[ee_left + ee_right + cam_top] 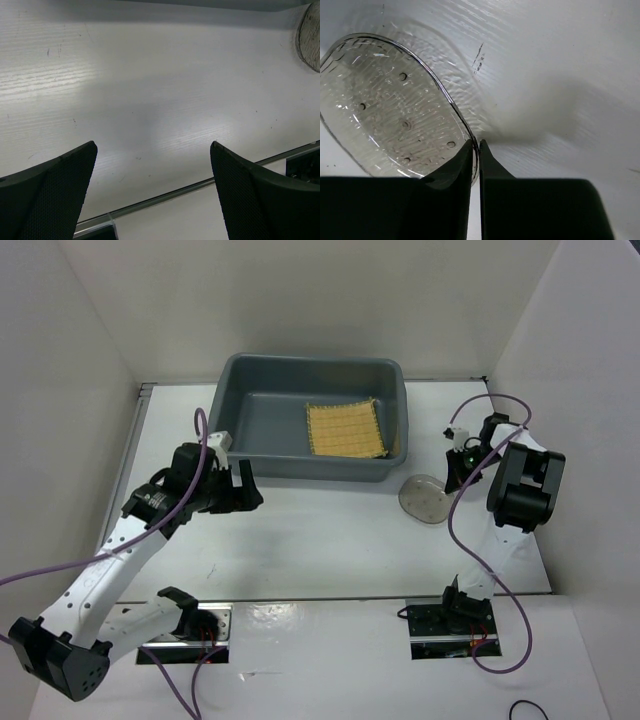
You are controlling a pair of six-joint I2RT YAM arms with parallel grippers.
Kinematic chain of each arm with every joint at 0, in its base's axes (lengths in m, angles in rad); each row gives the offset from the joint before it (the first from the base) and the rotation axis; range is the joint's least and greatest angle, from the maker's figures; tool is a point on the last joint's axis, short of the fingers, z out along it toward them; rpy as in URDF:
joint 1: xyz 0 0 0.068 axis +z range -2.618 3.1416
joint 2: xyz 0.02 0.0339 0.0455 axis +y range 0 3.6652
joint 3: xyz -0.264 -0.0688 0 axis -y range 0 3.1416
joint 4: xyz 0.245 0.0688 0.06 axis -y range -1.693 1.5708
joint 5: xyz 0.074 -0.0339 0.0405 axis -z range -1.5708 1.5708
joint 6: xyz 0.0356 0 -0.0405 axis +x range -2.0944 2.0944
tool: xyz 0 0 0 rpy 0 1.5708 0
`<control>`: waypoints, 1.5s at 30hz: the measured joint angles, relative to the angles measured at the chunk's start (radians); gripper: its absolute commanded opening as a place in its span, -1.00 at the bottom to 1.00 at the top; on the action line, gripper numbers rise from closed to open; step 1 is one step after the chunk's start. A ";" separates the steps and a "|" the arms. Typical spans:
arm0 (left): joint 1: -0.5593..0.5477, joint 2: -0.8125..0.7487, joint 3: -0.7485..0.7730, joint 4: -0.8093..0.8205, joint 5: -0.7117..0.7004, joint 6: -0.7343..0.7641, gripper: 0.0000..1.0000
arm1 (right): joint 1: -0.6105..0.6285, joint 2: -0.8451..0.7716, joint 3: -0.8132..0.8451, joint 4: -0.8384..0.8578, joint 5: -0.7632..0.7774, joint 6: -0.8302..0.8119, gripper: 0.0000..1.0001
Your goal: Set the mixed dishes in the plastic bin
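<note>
The dark grey plastic bin [240, 420] stands at the back middle of the table. The yellow woven mat [346, 428] lies inside it on the right. A clear glass saucer [424, 498] sits just right of the bin's front corner, and its edge shows at the top right of the left wrist view [311, 35]. My right gripper [453, 480] is shut on the saucer's rim; in the right wrist view [475, 145] the rim passes between the fingertips and the saucer [390, 105] spreads to the left. My left gripper [247, 488] is open and empty in front of the bin [153, 150]. No cups are in view.
White walls close in the table on the left, back and right. A metal strip [170, 195] runs along the table's near edge. Purple cables loop from both arms.
</note>
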 measured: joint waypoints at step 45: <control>0.000 -0.126 -0.032 0.047 0.003 0.019 1.00 | 0.613 0.043 1.276 -0.399 0.395 0.161 -1.00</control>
